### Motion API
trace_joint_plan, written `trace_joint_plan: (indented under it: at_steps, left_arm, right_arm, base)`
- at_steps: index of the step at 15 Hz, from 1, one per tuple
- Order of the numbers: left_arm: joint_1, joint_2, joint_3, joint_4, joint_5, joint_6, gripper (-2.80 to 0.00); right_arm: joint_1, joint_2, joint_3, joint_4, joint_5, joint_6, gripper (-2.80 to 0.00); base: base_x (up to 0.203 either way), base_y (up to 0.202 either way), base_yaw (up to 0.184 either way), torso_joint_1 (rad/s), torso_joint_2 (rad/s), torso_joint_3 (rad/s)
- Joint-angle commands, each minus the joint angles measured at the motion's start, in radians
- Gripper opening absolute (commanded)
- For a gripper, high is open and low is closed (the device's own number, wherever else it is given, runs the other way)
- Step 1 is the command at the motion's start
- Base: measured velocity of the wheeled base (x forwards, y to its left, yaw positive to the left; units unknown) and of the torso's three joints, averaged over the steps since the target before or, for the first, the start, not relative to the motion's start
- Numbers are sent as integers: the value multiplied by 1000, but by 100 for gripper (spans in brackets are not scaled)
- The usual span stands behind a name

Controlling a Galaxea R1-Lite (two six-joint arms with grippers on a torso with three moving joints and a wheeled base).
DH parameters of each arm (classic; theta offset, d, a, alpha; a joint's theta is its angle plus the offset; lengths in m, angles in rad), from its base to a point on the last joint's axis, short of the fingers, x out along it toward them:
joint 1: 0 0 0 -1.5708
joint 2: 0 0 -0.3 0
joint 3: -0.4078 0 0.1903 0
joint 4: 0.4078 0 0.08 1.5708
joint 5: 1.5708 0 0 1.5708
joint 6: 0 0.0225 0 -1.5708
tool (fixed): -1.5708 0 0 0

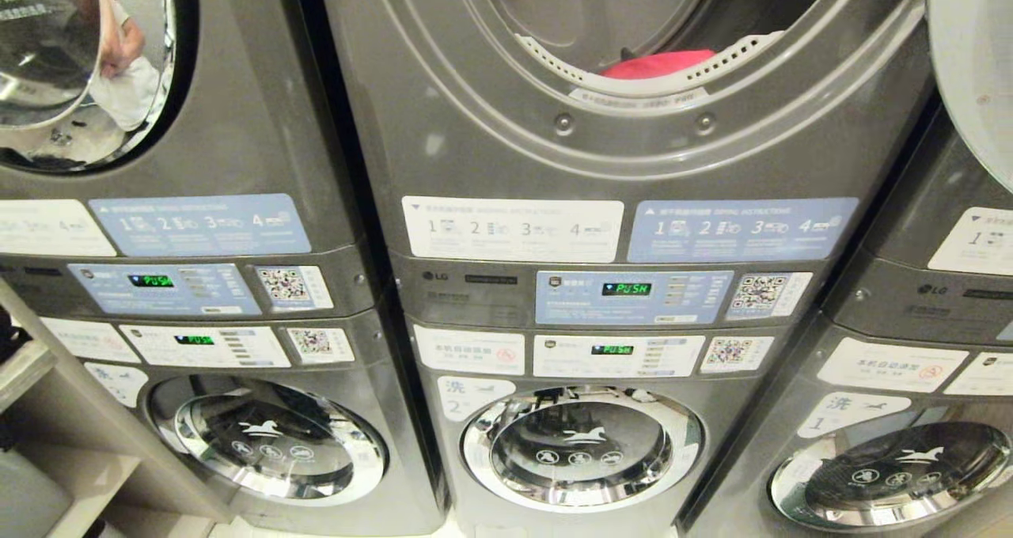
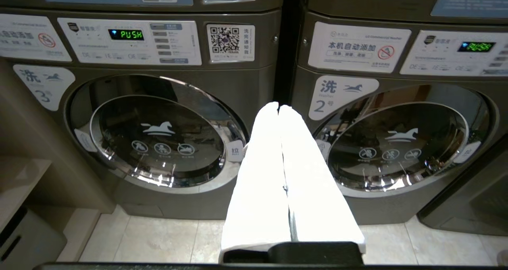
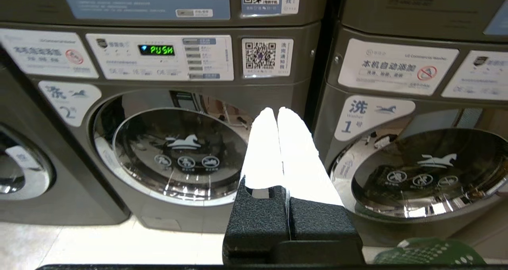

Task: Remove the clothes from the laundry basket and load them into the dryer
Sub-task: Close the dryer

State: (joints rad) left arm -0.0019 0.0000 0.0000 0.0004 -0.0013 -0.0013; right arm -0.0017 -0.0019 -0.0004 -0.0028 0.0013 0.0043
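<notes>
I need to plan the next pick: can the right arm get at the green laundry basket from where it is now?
Probably yes. The right gripper is shut, empty and pointed at the washers, and the green laundry basket sits on the floor just below and beside it, with nothing between them in the right wrist view.

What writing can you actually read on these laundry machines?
"PUSH": green display on the middle dryer.
"LG": dryer's control strip.
"2": label on the middle washer.
"1": label on the right washer.
"3": label on the left washer.
Instruction stickers' fine print: too small.
</notes>
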Motion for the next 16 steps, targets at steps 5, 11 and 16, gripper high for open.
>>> trace_joint_plan:
  at_steps: [5,11,16]
  left_arm:
    - [0,-2,0,0,0,1,-280]
    - [0,-2,0,0,0,1,-280]
    - [0,-2,0,0,0,0,-280]
  right_arm:
    - [0,2,0,0,-1,5,-280]
    - [0,2,-1,0,-10,6,-280]
    - [0,2,0,0,-12,6,-280]
  base:
    - [-89,0,2,0,-1,2]
    - [0,0,0,0,0,0]
    - [1,-163,4,1,6,1]
